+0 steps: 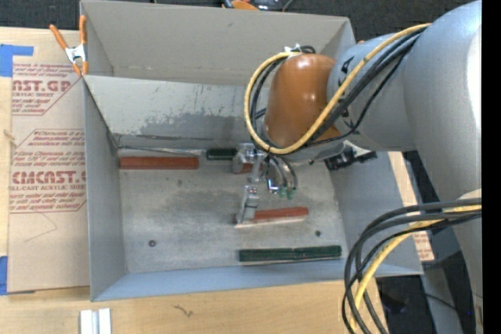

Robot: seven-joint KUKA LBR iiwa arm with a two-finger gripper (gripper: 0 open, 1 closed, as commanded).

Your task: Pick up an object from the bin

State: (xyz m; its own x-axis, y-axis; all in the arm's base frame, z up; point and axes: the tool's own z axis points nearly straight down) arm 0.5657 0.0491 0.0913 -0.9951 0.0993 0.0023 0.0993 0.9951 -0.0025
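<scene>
1. Grey metal bin (156, 231), scuffed floor, few loose things.
2. Pincer (248, 207) down near floor; spread or pressed together: cannot tell.
3. Nothing seen lifted; grasp and lift judged still to do.
4. Just right of pincer: red-brown flat bar (283, 213), short, lying flat along pale strip (258, 223).
5. Nearer front wall: dark green bar (290, 253). Well left: second red-brown bar (159, 163).

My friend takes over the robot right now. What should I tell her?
The pincer: low in the middle of the bin, at the left end of the short red-brown bar; open or shut, cannot tell.
Also there: long red-brown bar back left, dark green bar at the front.
Done: nothing lifted out.
Left: grasp one thing, lift it out.
</scene>
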